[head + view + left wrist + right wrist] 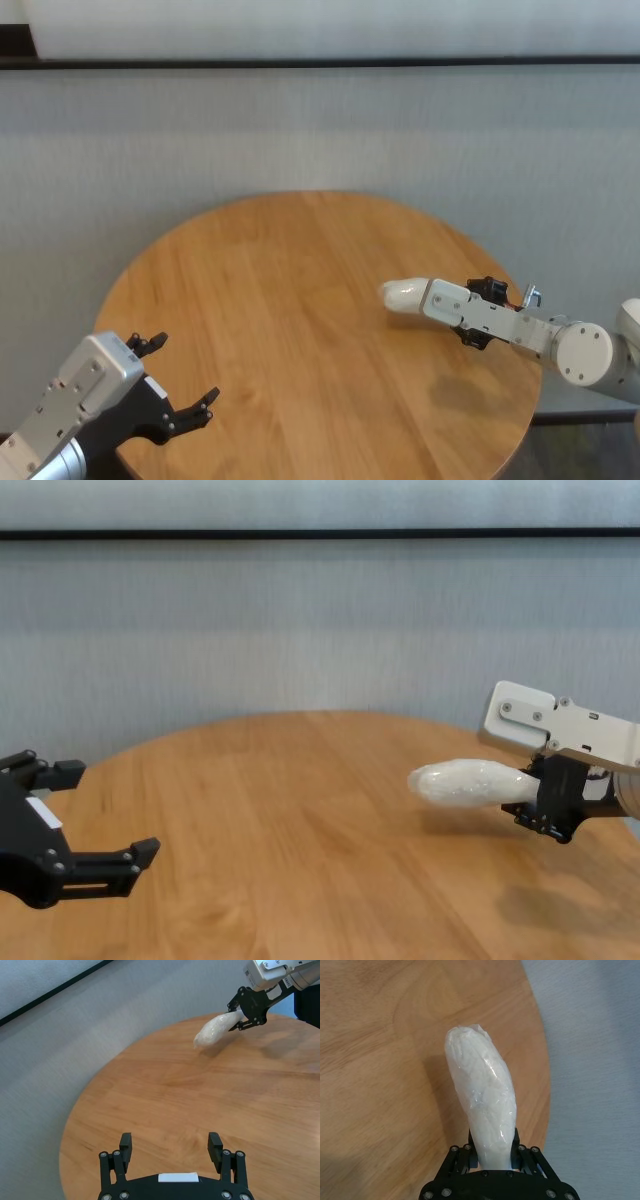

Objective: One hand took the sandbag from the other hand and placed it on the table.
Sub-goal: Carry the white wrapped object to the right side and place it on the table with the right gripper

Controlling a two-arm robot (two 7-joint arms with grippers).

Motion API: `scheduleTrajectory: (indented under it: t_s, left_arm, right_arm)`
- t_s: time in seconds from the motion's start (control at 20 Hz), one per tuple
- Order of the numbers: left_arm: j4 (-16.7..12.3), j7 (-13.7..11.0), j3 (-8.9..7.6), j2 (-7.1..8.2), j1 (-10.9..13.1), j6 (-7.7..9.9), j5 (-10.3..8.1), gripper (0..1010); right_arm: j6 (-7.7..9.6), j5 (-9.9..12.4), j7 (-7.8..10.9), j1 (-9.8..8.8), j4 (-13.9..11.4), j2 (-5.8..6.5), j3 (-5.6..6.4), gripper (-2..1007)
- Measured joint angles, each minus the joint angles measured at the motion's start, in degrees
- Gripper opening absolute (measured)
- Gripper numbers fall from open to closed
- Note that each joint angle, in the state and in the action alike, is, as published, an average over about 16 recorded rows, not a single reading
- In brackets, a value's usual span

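The sandbag (465, 783) hangs in the air above the right side of the table (300, 330), clear of the wood, with its shadow on the top beneath it. It is pinched at one end by the right gripper (548, 798), whose jaws are clamped on the narrow tail of the bag while the rest of the white, plastic-wrapped body juts out free toward the table's middle. The left gripper (172, 1147) waits at the near left edge of the table, well apart from the bag, its fingers spread wide and holding nothing. By the look of it the handover is already done: the right gripper has taken the bag. The next move calls for the right gripper to set the bag down on the table and let go; the slick wrap and shifting filling may make the grip slippery. In count: one sandbag, one round table, two grippers.
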Motion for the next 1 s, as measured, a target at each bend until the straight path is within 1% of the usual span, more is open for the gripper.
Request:
scheduleTrajectory:
  t_s: [0.6, 1.0]
  left_arm:
    - [0.0, 0.0, 0.00, 0.00, 0.0, 0.00, 0.00, 1002]
    - [0.0, 0.0, 0.00, 0.00, 0.0, 0.00, 0.00, 1002]
  right_arm:
    - [1.93, 1.2, 2.35, 0.77, 0.9, -0.21, 0.08, 331]
    - [2.25, 1.8, 2.22, 1.02, 1.3, -0.27, 0.17, 331]
